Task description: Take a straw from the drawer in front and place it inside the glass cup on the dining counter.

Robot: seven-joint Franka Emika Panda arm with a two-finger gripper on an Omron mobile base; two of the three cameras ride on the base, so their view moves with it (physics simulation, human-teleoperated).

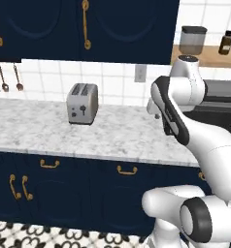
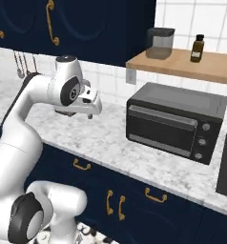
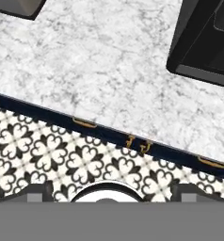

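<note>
My gripper (image 3: pixel 111 190) hangs above the marble worktop's front edge and looks straight down; its two dark fingertips (image 3: pixel 31 192) stand wide apart with nothing between them, so it is open. The hand (image 2: pixel 86 101) sits at about chest height over the worktop. Below the worktop edge is a navy drawer front (image 1: pixel 127 163) with a curved brass handle (image 3: pixel 84 123), and it is shut. The straw is hidden. The glass cup and the dining counter are out of view.
A toaster (image 1: pixel 82 103) stands on the marble worktop (image 1: pixel 35 131) to the left, and a black toaster oven to the right. A wooden shelf (image 2: pixel 182 64) carries a jar and a brown bottle. Navy cabinet doors (image 2: pixel 116 202) are below, patterned floor tiles (image 3: pixel 52 153) underneath.
</note>
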